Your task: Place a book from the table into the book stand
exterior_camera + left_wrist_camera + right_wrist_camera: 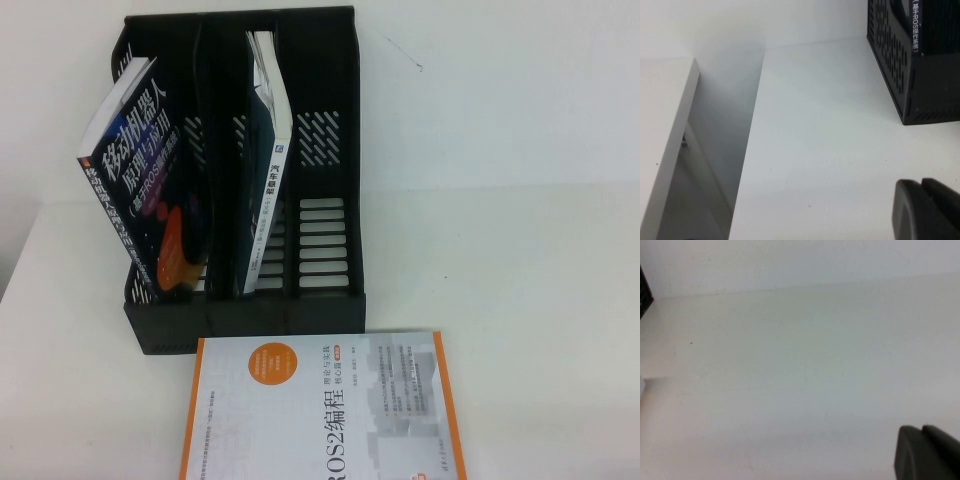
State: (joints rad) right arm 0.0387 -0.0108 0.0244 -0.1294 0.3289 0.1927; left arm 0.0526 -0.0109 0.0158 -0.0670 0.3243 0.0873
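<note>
Nearest on the bench [540, 250] lies the ROS2 book [320, 410]. Left hand [927, 210] closed, empty, low beside the book stand [250, 180]; right hand [927, 452] unclear. Beyond, the book [145, 190] leans tilted in the stand's left slot.

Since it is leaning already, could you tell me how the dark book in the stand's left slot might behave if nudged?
The book leans tilted in the book stand, so it may tip further. It looks thick, probably fairly stiff. Left gripper and right gripper are clear of it.
</note>
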